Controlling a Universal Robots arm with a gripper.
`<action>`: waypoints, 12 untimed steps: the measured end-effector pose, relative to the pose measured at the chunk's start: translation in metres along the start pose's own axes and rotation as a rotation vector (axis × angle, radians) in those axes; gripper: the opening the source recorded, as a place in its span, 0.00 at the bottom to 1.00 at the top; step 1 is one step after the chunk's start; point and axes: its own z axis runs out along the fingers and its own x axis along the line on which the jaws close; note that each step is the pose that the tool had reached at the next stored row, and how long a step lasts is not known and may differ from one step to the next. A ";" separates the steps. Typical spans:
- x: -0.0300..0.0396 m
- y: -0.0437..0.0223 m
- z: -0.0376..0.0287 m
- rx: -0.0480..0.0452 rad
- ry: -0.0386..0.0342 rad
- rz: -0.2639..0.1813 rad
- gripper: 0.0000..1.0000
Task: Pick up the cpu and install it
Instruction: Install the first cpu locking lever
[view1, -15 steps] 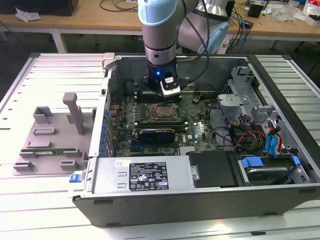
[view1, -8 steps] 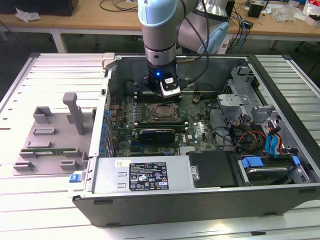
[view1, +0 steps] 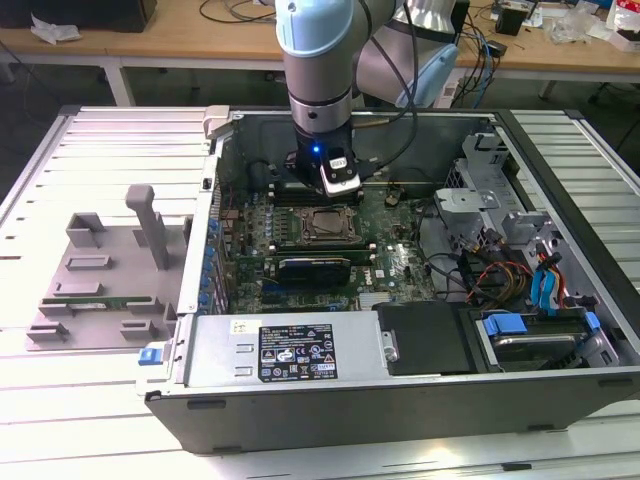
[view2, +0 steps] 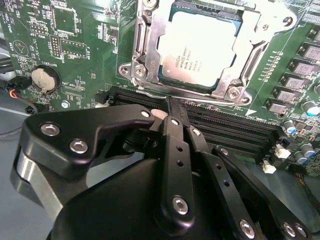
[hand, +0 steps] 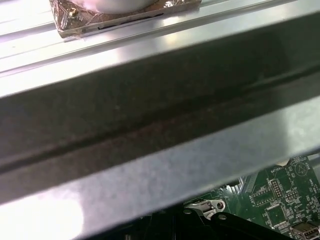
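CPU seated in the socket, the hand just beside it over the memory slots.

In the second wrist view the cpu (view2: 197, 47) lay flat inside the metal socket frame (view2: 145, 55) on the green motherboard (view2: 75, 40), silver top up. The hand (view2: 172, 107) hung just beside that frame, above the black memory slots (view2: 230, 127), its fingers pressed together and holding nothing. In the exterior view the hand (view1: 322, 195) stood inside the open computer case (view1: 300, 400), near its far wall, close behind the cpu (view1: 325, 226).
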 end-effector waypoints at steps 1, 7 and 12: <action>0.0000 -0.0001 0.0002 0.0001 0.0000 0.000 0.11; -0.0001 -0.0004 0.0015 -0.0001 0.0001 0.000 0.11; -0.0006 0.0001 -0.0021 -0.0002 -0.0001 0.000 0.11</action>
